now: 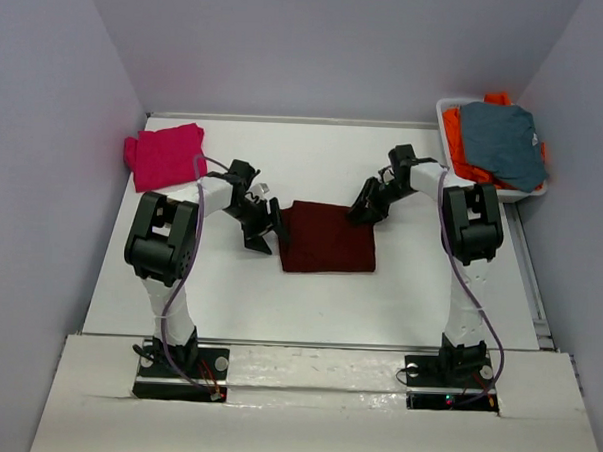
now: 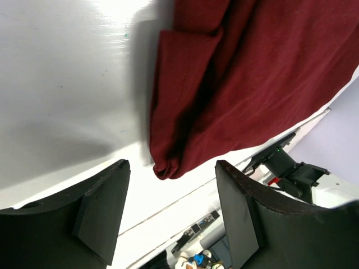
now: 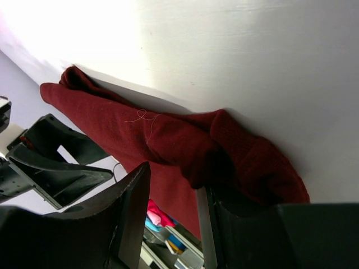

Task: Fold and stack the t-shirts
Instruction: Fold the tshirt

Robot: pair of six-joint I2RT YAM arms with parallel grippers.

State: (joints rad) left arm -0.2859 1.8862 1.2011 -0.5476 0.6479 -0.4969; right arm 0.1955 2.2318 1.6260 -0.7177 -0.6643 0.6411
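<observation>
White tabletop [image 1: 429, 282] between pale grey walls, viewed from above. Found the dark maroon t-shirt [image 1: 328, 237] lying folded into a rough rectangle at mid-table, long axis running left to right, squarely between the two arms. Placed the left gripper [image 1: 266, 232] just beside its left edge and the right gripper [image 1: 365, 209] at its far right corner; judged both about equally near. Saw the left jaws well apart and empty, with the shirt's rolled near-left corner just ahead of the gap, untouched. Saw the right jaws partly apart, with bunched maroon cloth pressed against one finger; could not tell whether pinched or merely touched. Noted the magenta-pink t-shirt [image 1: 166, 155] folded at the far left, well apart from the maroon one. Judged the stacking not yet done.
</observation>
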